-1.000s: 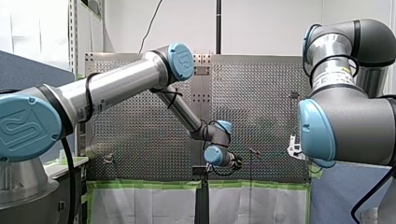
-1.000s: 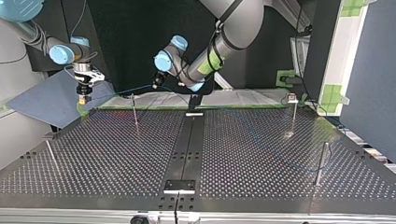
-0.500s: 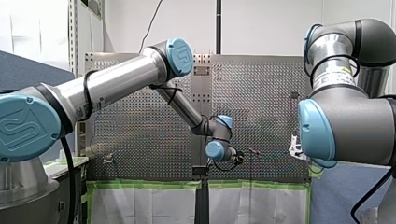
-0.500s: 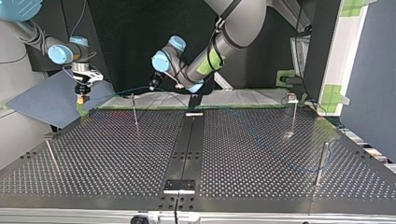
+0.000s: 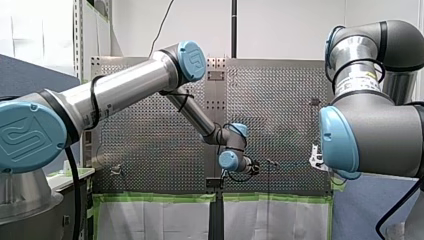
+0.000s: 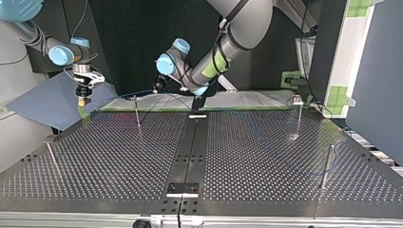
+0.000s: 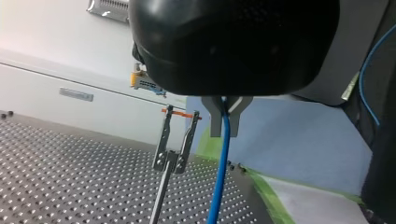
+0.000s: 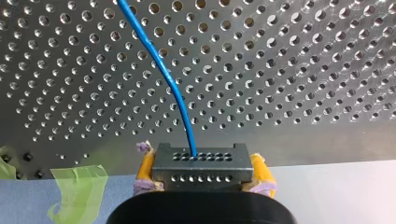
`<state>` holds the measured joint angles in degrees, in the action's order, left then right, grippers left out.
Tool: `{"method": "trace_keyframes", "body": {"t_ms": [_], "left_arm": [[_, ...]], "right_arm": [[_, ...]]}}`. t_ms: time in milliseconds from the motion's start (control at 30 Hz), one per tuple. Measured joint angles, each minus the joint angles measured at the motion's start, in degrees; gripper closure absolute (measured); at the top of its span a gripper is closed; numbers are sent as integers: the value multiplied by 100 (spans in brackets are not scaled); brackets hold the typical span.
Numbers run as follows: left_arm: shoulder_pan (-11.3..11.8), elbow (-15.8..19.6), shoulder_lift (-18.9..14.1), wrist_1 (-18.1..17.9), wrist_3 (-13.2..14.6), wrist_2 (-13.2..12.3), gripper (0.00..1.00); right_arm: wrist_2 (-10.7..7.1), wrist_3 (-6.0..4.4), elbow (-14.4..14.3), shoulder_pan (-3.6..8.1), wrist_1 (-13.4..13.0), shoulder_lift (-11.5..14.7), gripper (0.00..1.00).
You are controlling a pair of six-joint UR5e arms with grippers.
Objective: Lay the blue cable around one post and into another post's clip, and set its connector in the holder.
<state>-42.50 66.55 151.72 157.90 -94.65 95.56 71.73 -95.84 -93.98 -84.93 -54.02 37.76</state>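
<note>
Dark perforated table (image 6: 119, 156), far edge taped green. The left gripper (image 7: 226, 122), at 11 o'clock in the top view, has its metal fingers pinched on the blue cable (image 7: 219, 177), just beside the clip post (image 7: 173, 149). The right gripper (image 8: 201, 171), at 10 o'clock, clamps the connector (image 8: 198, 158) between yellow pads, the cable running out over the table

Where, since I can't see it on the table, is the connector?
In the right wrist view the connector sits clamped between the yellow pads of my right gripper, just off the edge of the perforated table, with the blue cable leading from it.
</note>
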Motion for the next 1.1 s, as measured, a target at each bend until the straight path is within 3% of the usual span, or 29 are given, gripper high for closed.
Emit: {"method": "trace_keyframes", "body": {"t_ms": [367,600,1100], "left_arm": [[156,-24,88,-178,-470,-88,100],[203,-144,217,-108,-497,-122,100],[351,-307,224,-25,-510,-176,100]], "right_arm": [[-174,-142,37,-69,-105,0,100],[-213,-159,48,-87,-116,-6,100],[-232,-324,76,-92,-245,-12,100]]}}
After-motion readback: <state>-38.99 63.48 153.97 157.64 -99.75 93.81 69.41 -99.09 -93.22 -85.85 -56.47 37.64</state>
